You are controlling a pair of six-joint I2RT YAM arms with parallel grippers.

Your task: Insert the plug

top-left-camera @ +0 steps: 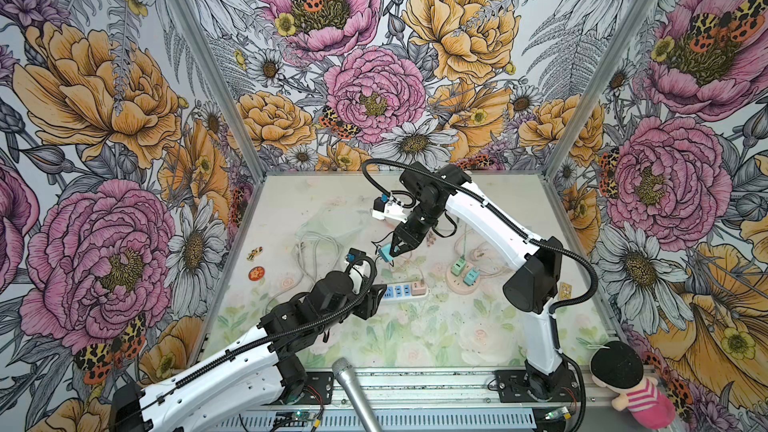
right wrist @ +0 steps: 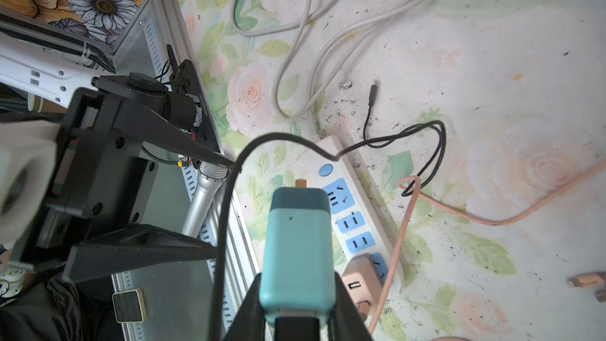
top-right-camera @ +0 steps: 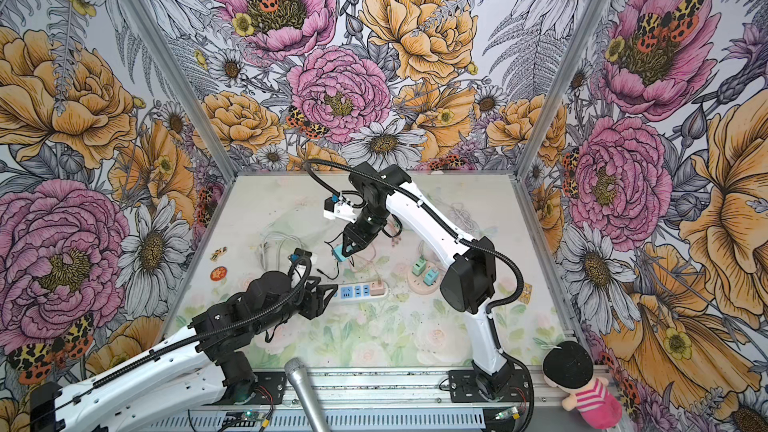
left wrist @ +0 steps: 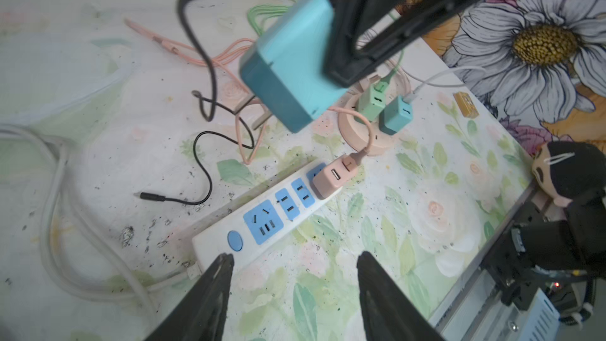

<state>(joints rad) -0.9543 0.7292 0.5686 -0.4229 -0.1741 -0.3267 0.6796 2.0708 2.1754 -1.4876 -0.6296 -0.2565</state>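
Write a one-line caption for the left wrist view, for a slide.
Right gripper holds the teal plug aloft beyond the power strip; open left gripper at its switch end.

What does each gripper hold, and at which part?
Right gripper holds the teal plug by the sides of its rear end, prongs free. Left gripper is open, holding nothing.

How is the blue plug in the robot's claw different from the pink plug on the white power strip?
The blue plug is up in the air, pinched by the right gripper, with its prongs bare. The pink plug is pushed into the end of the white power strip. The blue plug is two shades of teal, while the pink plug is all peach. Both are boxy chargers.
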